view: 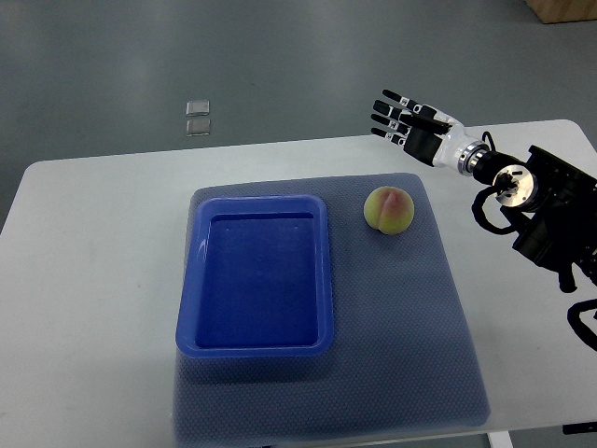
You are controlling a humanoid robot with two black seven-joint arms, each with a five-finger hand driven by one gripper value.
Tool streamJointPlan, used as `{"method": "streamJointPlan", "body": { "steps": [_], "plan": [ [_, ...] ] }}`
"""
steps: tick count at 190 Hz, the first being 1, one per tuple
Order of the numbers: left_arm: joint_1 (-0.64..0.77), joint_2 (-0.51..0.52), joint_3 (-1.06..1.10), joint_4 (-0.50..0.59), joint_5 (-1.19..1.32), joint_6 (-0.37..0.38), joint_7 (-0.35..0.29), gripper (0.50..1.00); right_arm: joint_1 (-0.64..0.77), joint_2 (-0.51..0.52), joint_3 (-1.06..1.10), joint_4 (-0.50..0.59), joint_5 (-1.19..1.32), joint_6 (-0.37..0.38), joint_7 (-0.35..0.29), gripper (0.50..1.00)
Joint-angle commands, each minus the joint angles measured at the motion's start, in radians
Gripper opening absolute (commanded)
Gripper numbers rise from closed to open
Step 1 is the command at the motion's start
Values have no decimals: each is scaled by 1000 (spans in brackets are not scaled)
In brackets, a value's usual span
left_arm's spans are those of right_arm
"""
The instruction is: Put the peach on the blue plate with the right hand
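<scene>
At frame centre-left the blue plate [254, 275] sits empty on a grey mat [401, 336]. The peach [389, 208] lies on the mat just right of it. At upper right the right hand [408, 119] hovers, fingers extended, grasping nothing.

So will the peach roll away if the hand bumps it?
Probably a little: the peach looks round and sits loose on the flat mat. The mat's texture may slow it. The open right hand isn't touching it.
</scene>
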State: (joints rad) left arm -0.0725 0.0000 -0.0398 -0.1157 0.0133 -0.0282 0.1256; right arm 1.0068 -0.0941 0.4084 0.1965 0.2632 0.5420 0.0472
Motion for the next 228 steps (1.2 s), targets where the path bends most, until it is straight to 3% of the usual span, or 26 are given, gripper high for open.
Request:
{"method": "streamJointPlan", "body": {
  "steps": [1,86,126,187,225,226,228],
  "plan": [
    [0,0,-2,-1,1,-3,5,1000,-2,1,0,1,1,33,31,940],
    [13,0,-3,2,-3,-1,3,1000,-7,2,-20,0,-55,46,23,940],
    [13,0,-3,2,-3,-1,3,1000,-2,-18,-20,0,-147,69,49,936],
    [13,0,-3,2,-3,-1,3,1000,4,-114,-20,1,-403,69,77,932],
    [13,0,-3,1,-3,-1,3,1000,4,-128,-42,8,-575,69,125,932],
    [13,0,-3,1,-3,-1,3,1000,3,-160,-54,50,-658,69,158,930],
    [13,0,-3,1,-3,-1,3,1000,4,-171,-54,67,-676,69,164,930]
  ]
}}
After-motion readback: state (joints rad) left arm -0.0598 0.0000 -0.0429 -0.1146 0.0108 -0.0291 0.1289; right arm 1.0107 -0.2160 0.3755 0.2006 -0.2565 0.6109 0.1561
